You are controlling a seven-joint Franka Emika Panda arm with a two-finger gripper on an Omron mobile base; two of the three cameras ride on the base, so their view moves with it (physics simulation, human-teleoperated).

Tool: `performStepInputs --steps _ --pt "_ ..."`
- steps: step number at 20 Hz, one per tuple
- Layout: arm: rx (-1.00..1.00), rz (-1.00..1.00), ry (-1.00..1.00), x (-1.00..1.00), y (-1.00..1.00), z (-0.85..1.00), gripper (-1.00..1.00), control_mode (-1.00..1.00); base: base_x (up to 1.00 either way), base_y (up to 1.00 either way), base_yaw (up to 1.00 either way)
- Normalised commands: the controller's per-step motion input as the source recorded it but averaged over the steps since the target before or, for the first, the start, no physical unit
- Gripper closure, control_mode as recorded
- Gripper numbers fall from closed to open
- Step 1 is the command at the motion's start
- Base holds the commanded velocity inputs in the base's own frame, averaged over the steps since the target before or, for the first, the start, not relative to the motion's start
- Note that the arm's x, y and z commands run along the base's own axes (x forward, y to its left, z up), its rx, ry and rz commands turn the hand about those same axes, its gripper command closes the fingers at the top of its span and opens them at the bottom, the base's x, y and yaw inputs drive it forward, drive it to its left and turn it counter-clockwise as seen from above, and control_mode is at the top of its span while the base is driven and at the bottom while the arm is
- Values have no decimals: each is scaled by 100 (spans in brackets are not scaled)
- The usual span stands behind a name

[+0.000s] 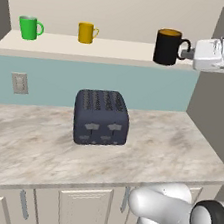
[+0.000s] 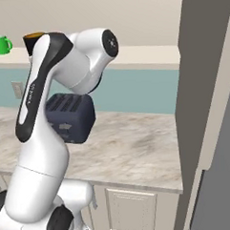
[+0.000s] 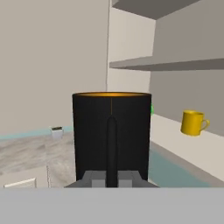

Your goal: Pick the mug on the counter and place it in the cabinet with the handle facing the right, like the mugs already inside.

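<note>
Left base view: tool (image 1: 187,52) clamped on the handle (image 1: 184,47) of the black mug (image 1: 167,47), upright at the right end of the cabinet shelf (image 1: 67,47), handle to the right. Green mug (image 1: 29,27) and yellow mug (image 1: 87,32) stand further left; toaster (image 1: 101,117) on worktop (image 1: 169,147).
Right base view: arm hides most of the mug; orange rim (image 2: 34,35) peeks out.
Hand view: handle dead centre between the fingers.

Even, bright rendered light with no clear source — soft and flat. The toaster (image 1: 101,118) casts barely any shadow on the counter (image 1: 169,147); edges look slightly soft, no glare.
</note>
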Motion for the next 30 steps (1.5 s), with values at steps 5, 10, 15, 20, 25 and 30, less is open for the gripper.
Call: performStepInputs --steps 5,10,15,20,25,30 --pt "0 0 0 44 0 -16 100 -100 0 0 0" --pt "8 -1 0 50 0 -12 100 -100 0 0 0" --pt "5 0 0 47 1 -5 100 -100 0 0 0" --pt "-1 0 0 32 12 0 100 -100 0 0 0" --pt "-3 -1 0 21 0 0 100 -100 0 0 0" --pt "-2 -1 0 18 0 0 100 -100 0 0 0"
